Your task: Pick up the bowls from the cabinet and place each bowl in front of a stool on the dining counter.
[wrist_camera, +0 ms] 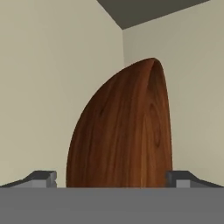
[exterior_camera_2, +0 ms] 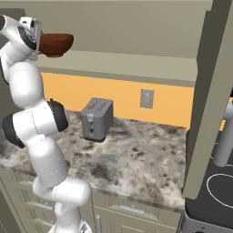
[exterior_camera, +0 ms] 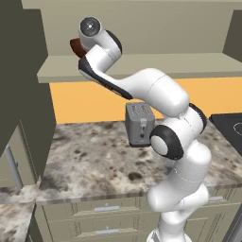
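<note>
**Wood bowl at the gripper, not yet held, standing on the cabinet shelf**

Dark reddish-brown wood-grained round bowl (exterior_camera_2: 56, 44) sits directly ahead of the gripper (wrist_camera: 111, 177), at 12 o'clock in the hand view, seen rim-edge on. The two dark fingertips (wrist_camera: 43, 178) stand wide apart, one either side of the bowl's base; they do not press it yet. From the right base view the bowl stands just off the hand toward 3 o'clock, on the olive-beige cabinet's long flat shelf board (exterior_camera_2: 136, 63). Judgement: the bowl is not lifted yet, so the coming move is to reach further onto it and close the fingers. Grey toaster (exterior_camera_2: 97, 119) stands below on the speckled stone surface (exterior_camera_2: 145, 154), well clear.
</note>
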